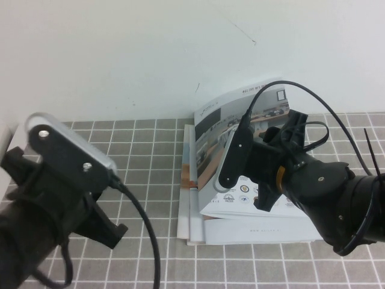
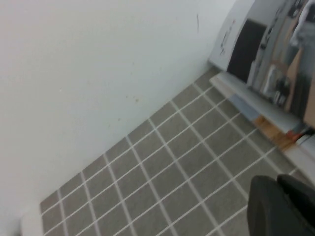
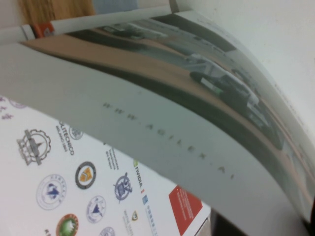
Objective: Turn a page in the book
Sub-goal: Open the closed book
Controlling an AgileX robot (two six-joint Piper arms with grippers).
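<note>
2 arms share the tiled table (image 1: 150, 198): nearest, the left gripper (image 1: 99, 226) moves clear of the work, its fingers shut. Farther in, the right gripper (image 1: 264, 171), jaws apart, props the page (image 1: 240, 129) half-raised off the book (image 1: 252, 226) so it can fall leftward.

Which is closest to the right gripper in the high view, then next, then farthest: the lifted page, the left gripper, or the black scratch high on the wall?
From the right gripper, over the book:
1. The lifted page, right beside it, raised above the logo page.
2. The scratch on the wall, above and behind it.
3. The left gripper, far across the tiles on the left, moving.
</note>
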